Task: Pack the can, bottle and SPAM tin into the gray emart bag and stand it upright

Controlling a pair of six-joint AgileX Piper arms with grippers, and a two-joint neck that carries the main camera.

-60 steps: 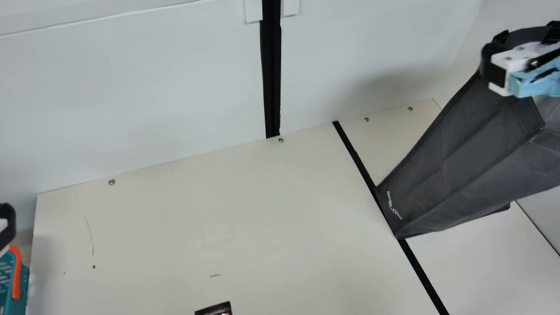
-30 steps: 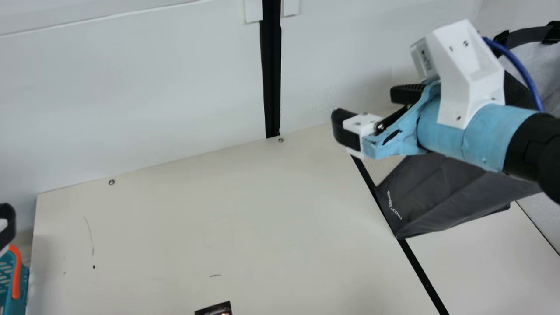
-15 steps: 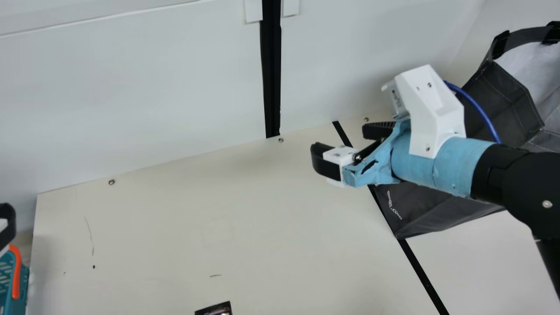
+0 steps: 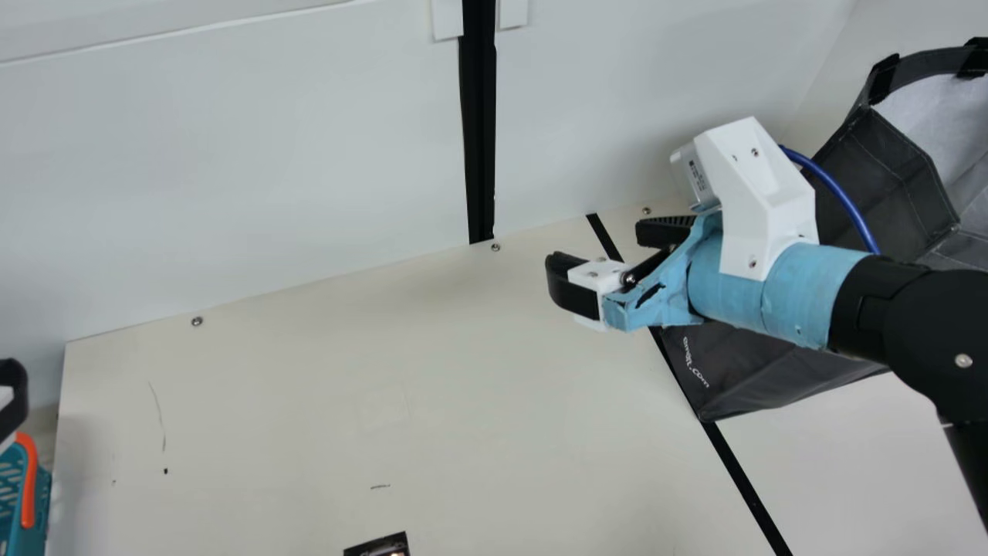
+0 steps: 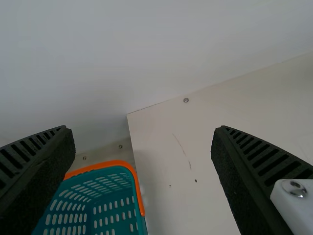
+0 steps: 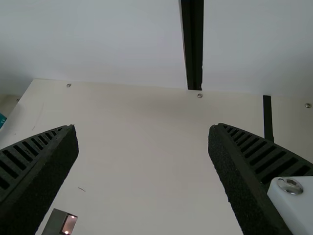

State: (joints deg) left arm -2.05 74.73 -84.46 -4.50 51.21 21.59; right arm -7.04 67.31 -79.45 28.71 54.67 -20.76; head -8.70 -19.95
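Bag (image 4: 741,378): stands at the right on the surface (image 4: 309,401), top open | right gripper (image 4: 598,245): in front of the bag, wide open, holds nothing | left gripper (image 4: 14,401): wide open too, holds nothing, near the blue-green basket (image 4: 28,479) (the one with the orange rim) | small dark thing (image 4: 378,548): at the main view's bottom edge, cut off, can't tell what.

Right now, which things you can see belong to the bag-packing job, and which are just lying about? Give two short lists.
Belongs to the job:
- gray emart bag

Just lying about:
- teal basket with an orange rim
- small dark boxy object, apparently unrelated
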